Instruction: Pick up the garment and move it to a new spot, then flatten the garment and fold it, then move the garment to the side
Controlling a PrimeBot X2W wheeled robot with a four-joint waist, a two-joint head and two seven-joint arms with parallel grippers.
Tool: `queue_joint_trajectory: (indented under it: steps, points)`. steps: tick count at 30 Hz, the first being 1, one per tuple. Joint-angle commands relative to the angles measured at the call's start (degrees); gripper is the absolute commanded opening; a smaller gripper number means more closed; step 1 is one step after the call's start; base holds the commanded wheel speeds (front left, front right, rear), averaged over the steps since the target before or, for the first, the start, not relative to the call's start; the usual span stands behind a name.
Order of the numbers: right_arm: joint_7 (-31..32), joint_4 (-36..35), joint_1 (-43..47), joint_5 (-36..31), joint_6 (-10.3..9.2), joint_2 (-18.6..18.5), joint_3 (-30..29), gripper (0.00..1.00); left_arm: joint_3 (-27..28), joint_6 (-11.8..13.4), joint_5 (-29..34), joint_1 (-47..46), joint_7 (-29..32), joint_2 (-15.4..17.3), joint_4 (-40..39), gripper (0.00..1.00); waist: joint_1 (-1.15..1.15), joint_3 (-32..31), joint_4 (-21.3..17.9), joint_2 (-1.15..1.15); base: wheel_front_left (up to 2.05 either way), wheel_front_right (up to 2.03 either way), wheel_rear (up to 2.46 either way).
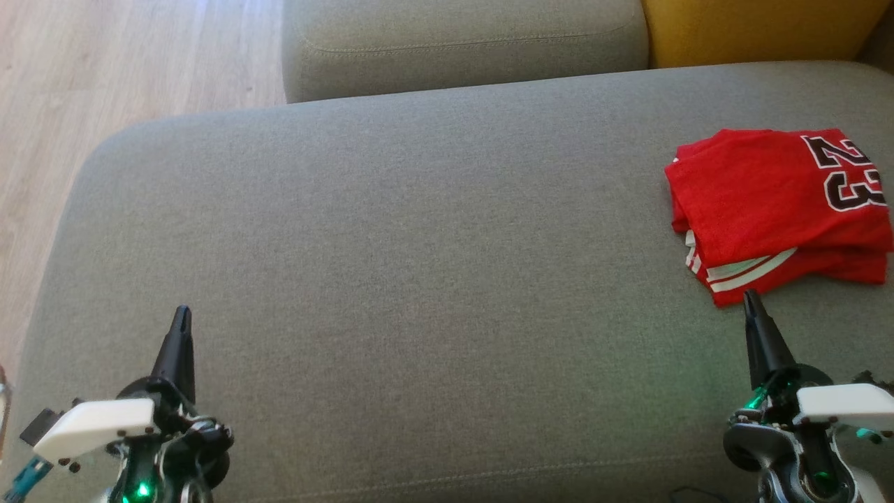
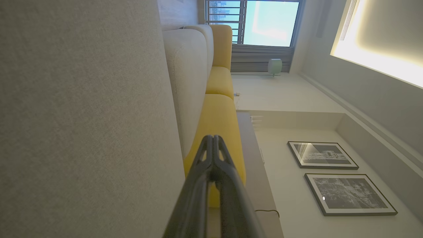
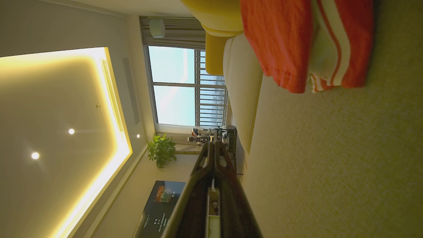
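The garment is a red jersey with white stripes and a dark "23", lying folded in a compact stack at the right side of the grey sofa seat. My right gripper is shut and empty, its tips just below the stack's front edge. In the right wrist view the jersey lies at the top, apart from the shut gripper. My left gripper stands shut and empty at the lower left, far from the jersey. The left wrist view shows that gripper's fingers pressed together beside the seat.
A grey back cushion and a yellow cushion border the seat at the far side. Wooden floor lies to the left of the seat's rounded edge. The seat's middle and left are bare fabric.
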Motion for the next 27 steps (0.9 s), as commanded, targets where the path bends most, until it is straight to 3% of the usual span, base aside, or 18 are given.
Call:
queue_joint_trajectory:
  steps: [1, 27]
  points:
    - [0.32, -2.22, -2.99, 0.34, -0.01, -0.23, 1.01, 0.00, 1.97, -0.42, 0.71, -3.21, 0.60, 0.39, -1.64, 0.00, 0.00, 0.00, 0.00, 0.00, 0.00, 0.00, 0.00]
    - [0.32, -2.22, -2.99, 0.35, -0.01, -0.23, 1.01, 0.00, 2.13, -0.42, 0.85, -3.23, 0.73, 0.28, -1.64, 0.00, 0.00, 0.00, 0.00, 0.00, 0.00, 0.00, 0.00]
